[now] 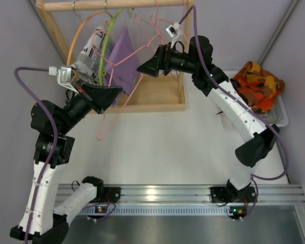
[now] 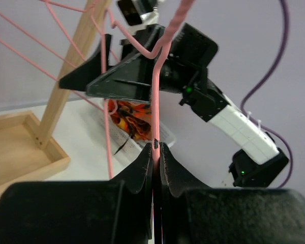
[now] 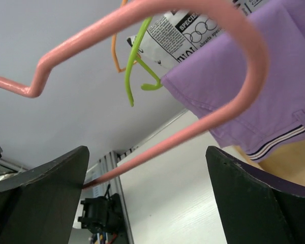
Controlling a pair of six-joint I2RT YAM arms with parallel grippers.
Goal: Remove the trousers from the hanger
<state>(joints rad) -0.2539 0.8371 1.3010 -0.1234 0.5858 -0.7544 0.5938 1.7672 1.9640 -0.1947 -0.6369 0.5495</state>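
White counter (image 1: 157, 147) and pale walls sit behind everything. The purple trousers (image 1: 123, 58) hang up ahead of both tools and between them, close to the right tool (image 3: 147, 162) and a bit above the left tool (image 2: 156, 150). They look soft, light and floppy. I think they will slide off a thin wire easily, but sag and bunch up when pulled. A good place to hold looks like the bottom edge with the little striped band, where the cloth is thicker.

The pink hanger (image 2: 156, 101) looks thin and springy. The left tool has its two fingers pressed tight together on the wire. The right tool has its fingers wide apart, and the bend of the pink wire passes between them. I cannot tell for sure which hanger the trousers hang on.

Just past the trousers is a cloth printed like a newspaper (image 3: 183, 25) – I can read "SPECI" on it, and the rest is too small. A green hanger (image 3: 134, 66) is beside it. Far out past the right tool's arm, an orange patterned cloth (image 1: 256, 84) lies in a basket (image 1: 282, 116).
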